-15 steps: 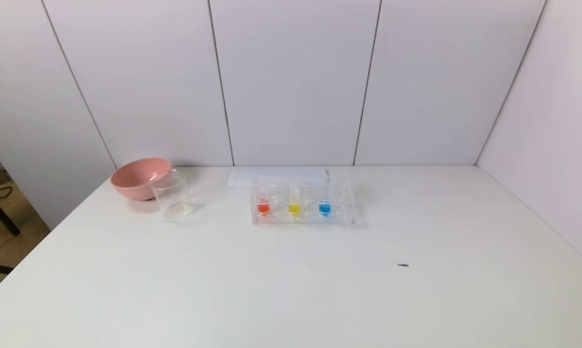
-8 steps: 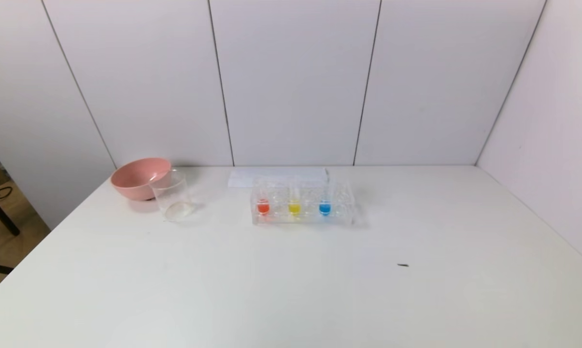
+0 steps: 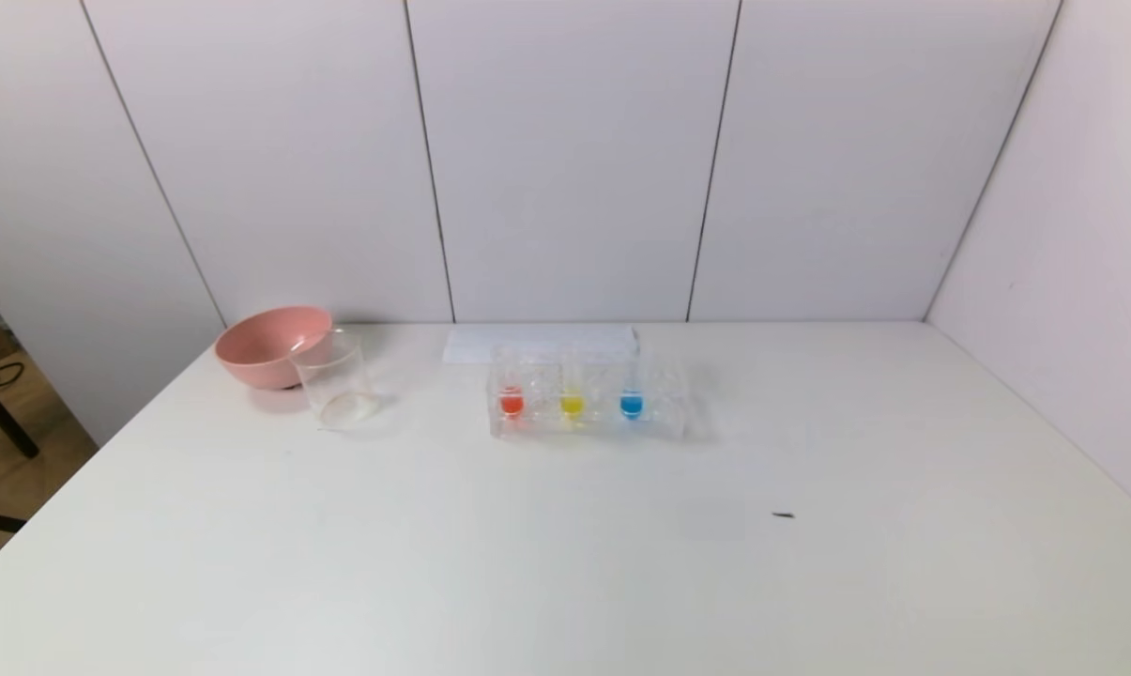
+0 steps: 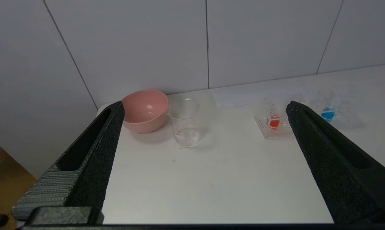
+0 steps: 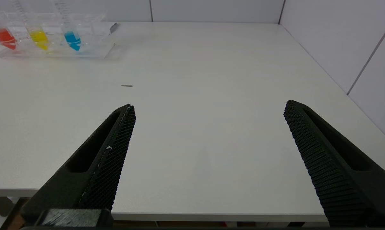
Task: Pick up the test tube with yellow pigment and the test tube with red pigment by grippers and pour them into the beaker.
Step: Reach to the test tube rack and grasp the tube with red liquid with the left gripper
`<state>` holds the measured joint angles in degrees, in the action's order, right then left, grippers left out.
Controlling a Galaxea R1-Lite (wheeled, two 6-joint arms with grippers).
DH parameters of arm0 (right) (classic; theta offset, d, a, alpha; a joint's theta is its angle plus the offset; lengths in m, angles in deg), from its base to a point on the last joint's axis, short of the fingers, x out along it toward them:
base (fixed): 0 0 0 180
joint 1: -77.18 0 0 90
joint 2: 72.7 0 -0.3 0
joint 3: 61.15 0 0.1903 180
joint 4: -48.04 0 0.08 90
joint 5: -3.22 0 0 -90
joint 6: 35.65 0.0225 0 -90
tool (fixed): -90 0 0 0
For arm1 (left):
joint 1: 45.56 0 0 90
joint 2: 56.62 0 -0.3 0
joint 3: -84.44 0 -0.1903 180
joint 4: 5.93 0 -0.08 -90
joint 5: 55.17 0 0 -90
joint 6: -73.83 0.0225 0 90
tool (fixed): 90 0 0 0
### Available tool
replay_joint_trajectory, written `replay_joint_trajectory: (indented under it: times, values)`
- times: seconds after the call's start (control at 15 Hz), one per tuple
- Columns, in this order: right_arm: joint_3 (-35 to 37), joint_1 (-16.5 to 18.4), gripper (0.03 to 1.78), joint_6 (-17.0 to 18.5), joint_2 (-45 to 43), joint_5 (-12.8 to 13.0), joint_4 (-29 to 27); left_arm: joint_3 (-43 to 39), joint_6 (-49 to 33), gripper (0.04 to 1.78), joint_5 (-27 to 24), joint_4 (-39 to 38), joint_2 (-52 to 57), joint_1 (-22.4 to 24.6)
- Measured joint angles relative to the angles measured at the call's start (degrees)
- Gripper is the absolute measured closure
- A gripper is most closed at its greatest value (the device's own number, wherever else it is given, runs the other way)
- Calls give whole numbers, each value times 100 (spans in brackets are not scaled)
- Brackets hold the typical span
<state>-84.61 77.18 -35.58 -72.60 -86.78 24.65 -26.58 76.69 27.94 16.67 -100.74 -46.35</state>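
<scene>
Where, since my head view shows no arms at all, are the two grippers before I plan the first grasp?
Observer: The left gripper is back at the table's near side, aimed toward the beaker and the pink bowl.
Operator: Is it ready to grasp?
Observer: Yes, its jaws stand wide open with nothing between them.
Operator: And the right one?
Observer: The right gripper sits at the table's near edge, open and empty. The test tube with red pigment and the test tube with yellow pigment stand in the rack far ahead of it, untouched.
</scene>
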Motion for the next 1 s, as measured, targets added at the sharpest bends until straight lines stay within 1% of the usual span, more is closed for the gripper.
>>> replay_joint_trajectory:
  times: [0.27,0.47,0.6,0.8,1.0]
  values:
    - [0,0,11,0,0,0,0,245,-26,5,-30,-567,-907,-59]
    - [0,0,11,0,0,0,0,289,-160,5,-22,-735,-1341,-295]
    - [0,0,11,2,0,0,0,284,-235,5,-22,-874,-1588,-374]
    - [0,0,11,2,0,0,0,250,-273,5,0,-1285,-2004,-573]
    - [0,0,11,2,0,0,2,228,-339,5,89,-1654,-2484,-887]
